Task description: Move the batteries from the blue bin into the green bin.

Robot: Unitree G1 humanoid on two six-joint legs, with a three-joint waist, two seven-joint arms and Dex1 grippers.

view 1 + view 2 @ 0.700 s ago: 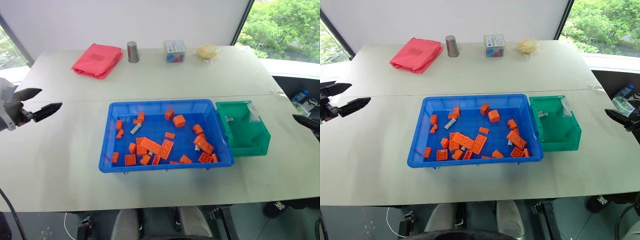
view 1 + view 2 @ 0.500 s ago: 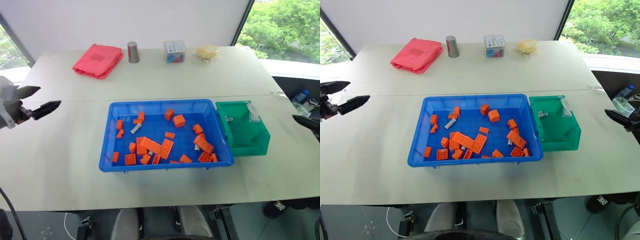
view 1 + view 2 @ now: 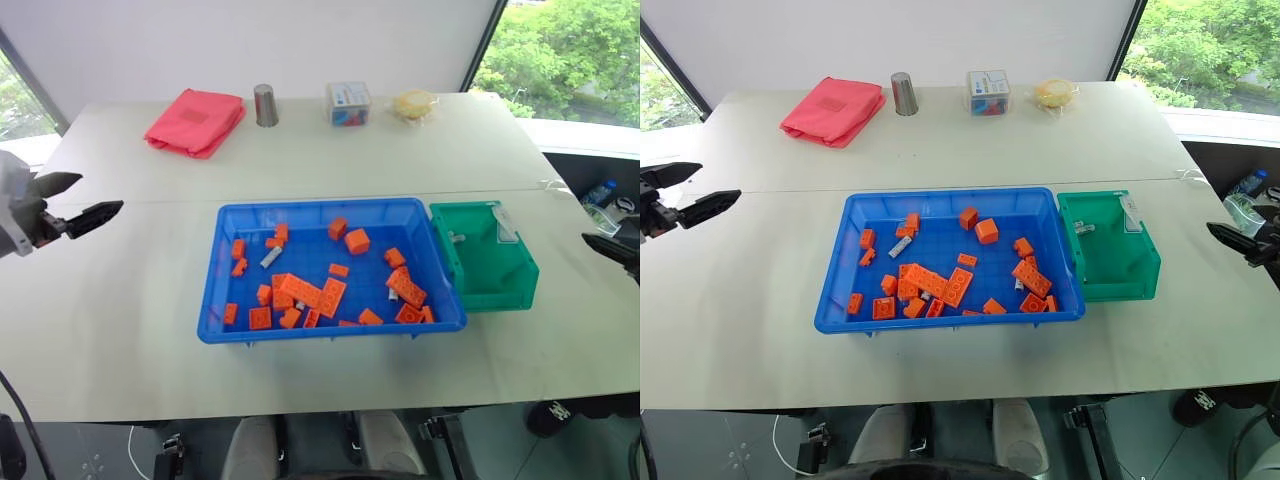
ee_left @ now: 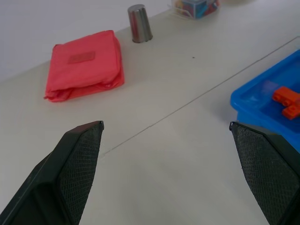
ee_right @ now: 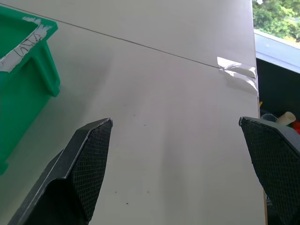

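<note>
Bright-blue plastic sits at lower centre of the left eye view: the blue bin [image 3: 213, 290], shallow and rimmed, scattered with orange bricks [image 3: 320, 295]. Among them lie the batteries [image 3: 271, 258], one grey cylinder left of centre and what looks like another [image 3: 394, 294] toward the right end, half hidden by bricks. Touching the tray's right end is the green bin [image 3: 512, 283], with a small grey piece [image 3: 458, 238] at its far-left corner, probably a battery already delivered.

The batteries should be light, rigid, smooth and prone to roll, so I judge a pinch across the middle of the barrel safest, fingers clear of neighbouring bricks.

At the left edge the left gripper [image 3: 78, 205] hangs over bare table [image 3: 120, 330], jaws wide and empty; the right gripper [image 5: 176, 171] is equally wide and empty, well right of the green bin.

Along the far edge stand a red pouch [image 3: 195, 120], metal cup [image 3: 265, 104], clear box [image 3: 349, 102] and yellow packet [image 3: 415, 102].

The right wrist view alone shows scribbled tape [image 5: 26, 40] on the green rim and a tape scrap [image 5: 236, 70] on the table; the left wrist view shows the pouch's stitched patch [image 4: 80, 57]
</note>
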